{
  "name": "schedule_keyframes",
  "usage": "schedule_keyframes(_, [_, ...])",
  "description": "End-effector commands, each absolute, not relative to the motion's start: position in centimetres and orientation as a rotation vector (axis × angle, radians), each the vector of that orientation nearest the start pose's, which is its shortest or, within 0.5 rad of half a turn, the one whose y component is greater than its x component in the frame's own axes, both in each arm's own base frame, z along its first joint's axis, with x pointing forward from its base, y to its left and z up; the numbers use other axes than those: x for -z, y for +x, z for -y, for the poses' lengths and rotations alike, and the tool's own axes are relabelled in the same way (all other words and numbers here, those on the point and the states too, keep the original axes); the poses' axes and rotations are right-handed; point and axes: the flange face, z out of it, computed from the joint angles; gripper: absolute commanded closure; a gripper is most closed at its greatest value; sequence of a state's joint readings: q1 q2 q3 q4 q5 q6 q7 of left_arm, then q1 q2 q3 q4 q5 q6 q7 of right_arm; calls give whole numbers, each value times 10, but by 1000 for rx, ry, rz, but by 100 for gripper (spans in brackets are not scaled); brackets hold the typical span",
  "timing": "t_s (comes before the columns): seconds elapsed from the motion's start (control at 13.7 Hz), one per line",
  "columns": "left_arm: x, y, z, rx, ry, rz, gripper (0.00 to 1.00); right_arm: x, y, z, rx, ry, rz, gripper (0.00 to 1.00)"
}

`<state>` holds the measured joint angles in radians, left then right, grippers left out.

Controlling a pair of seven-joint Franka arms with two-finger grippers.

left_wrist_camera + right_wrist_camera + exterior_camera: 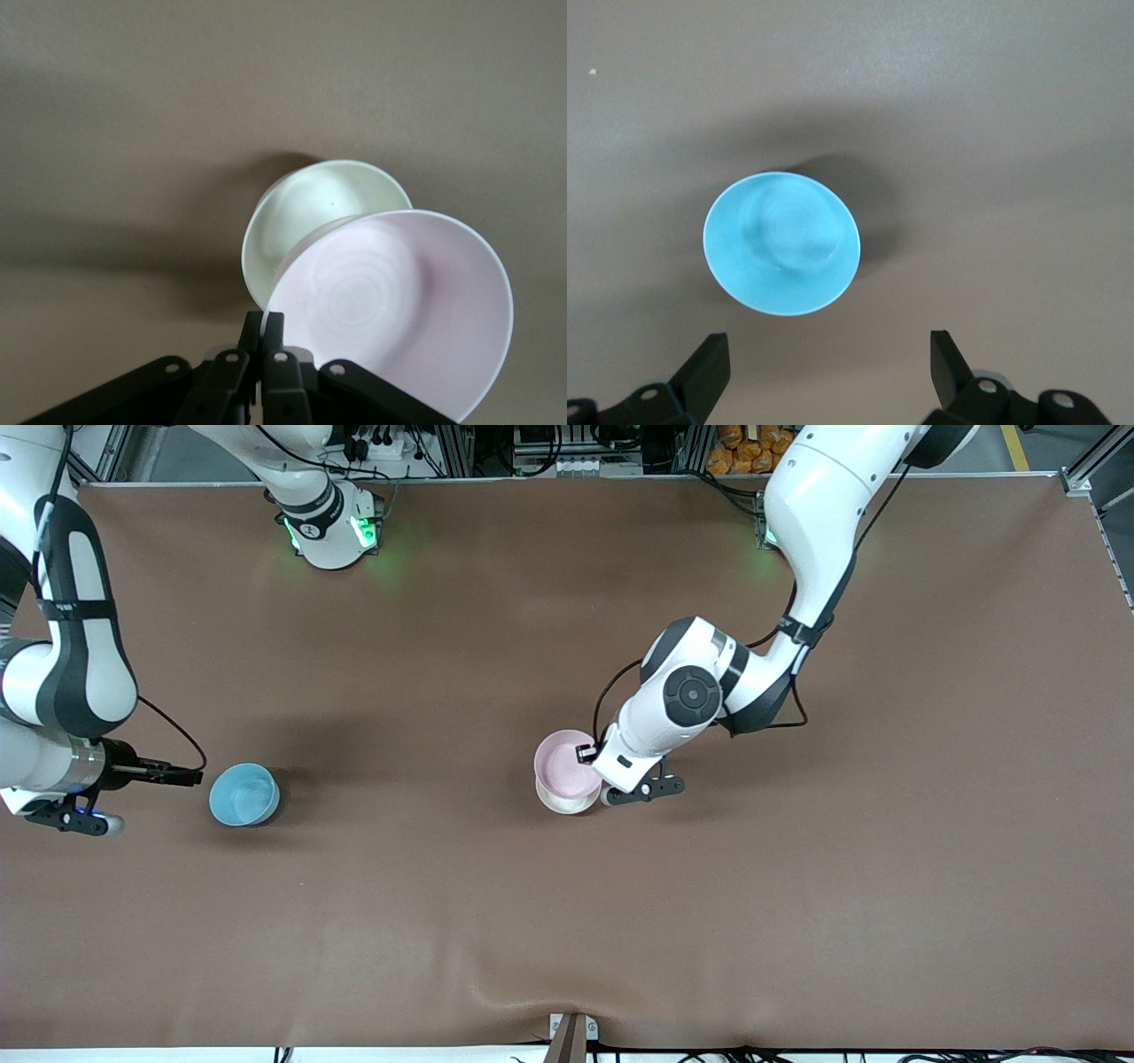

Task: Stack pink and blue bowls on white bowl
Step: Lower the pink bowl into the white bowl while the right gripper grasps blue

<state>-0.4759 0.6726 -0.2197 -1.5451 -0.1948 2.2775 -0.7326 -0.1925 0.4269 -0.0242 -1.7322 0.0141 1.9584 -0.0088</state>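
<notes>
Pink bowl [567,763] pinched by left gripper [587,755] over white bowl [567,802]

The left arm comes down from its base and bends at the elbow, wrist tipped down toward the pink bowl [567,766] near the middle of the table. Its left gripper [588,754] is pinched tight on that bowl's rim, fingers [264,354] pressed together around the edge, holding the bowl tilted and up off the table.

The right arm is folded up at its own end of the table, forearm level and well away from the pink bowl. Its right gripper [182,776] sits well above the table with both fingers [707,370] spread wide, nothing between them.
</notes>
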Motion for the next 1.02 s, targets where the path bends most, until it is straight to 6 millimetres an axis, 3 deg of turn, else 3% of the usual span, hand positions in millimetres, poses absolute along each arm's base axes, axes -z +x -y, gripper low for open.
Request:
schedule_keyframes(0.0, [-267, 564, 446, -236, -3382, 374, 100, -298, 625, 141, -310, -3079, -292, 0])
schedule_keyframes(0.22, [-264, 565, 445, -238, -3381, 370, 100, -273, 627, 157, -276, -3082, -278, 0])
schedule_keyframes(0.44, [-250, 568, 444, -223, -3387, 392, 100, -247, 631, 156, -254, -3085, -274, 0])
schedule_keyframes(0.95, [-237, 574, 438, -216, -3389, 439, 100, -215, 624, 150, -324, -3073, -264, 0])
